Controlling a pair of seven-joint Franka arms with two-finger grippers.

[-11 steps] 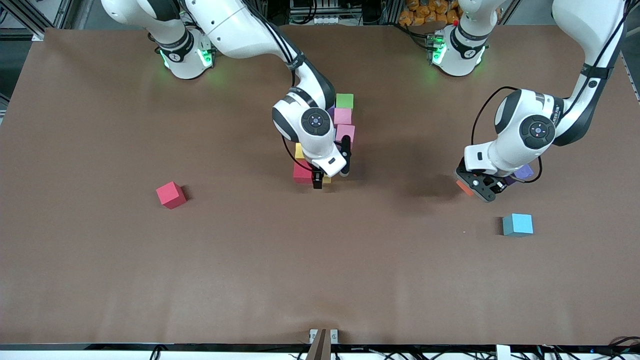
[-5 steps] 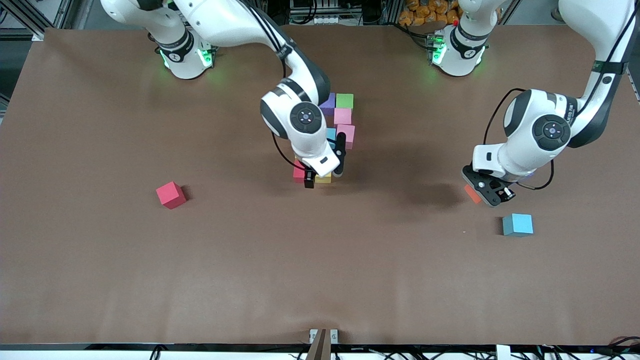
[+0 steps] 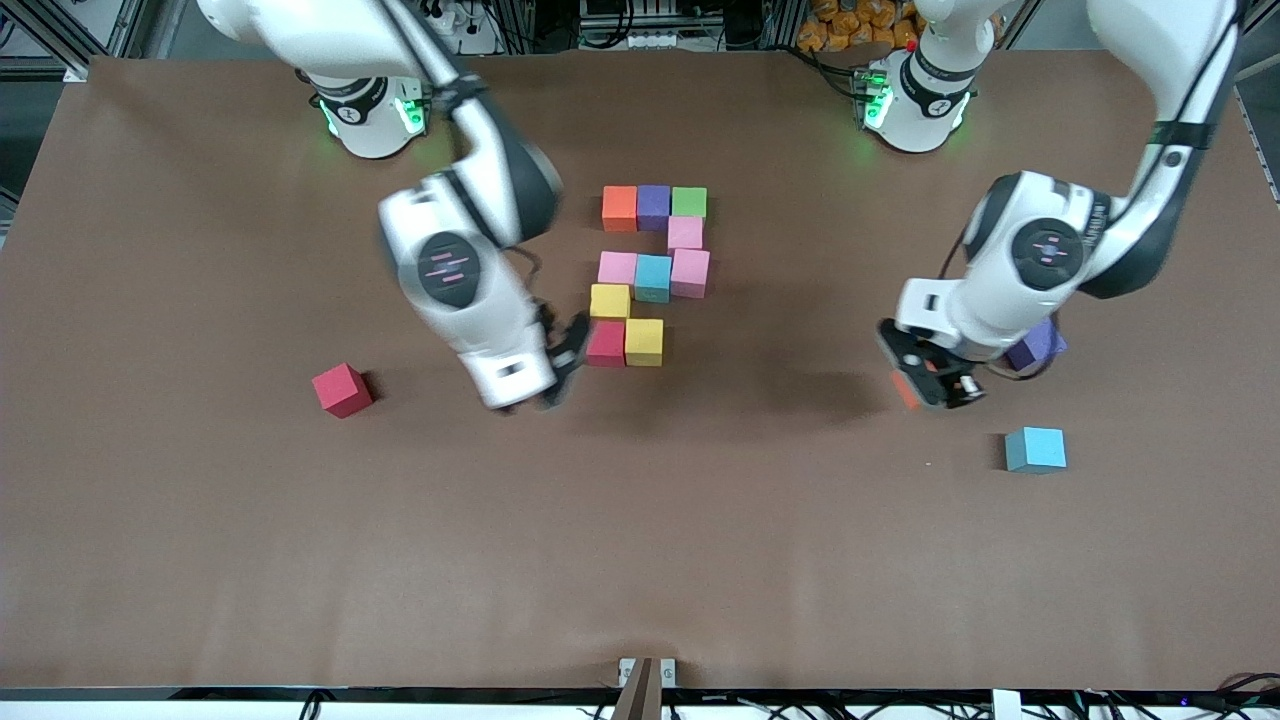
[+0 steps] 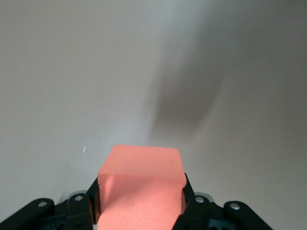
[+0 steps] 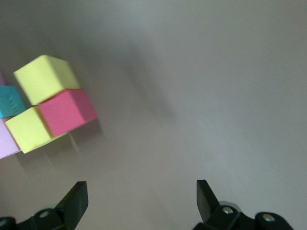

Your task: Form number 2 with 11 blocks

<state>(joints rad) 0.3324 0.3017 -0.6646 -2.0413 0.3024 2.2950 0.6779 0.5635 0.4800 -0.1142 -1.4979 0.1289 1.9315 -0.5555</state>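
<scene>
Ten cubes of the number 2 [image 3: 652,275] lie mid-counter [image 3: 200,550]. The left pincer [image 3: 925,385] clamps an orange block [image 4: 140,189] by two flat sides; foam looks light, squashy and grippy. The right pincer [image 3: 555,375] hangs spread apart, empty, beside the figure.
</scene>
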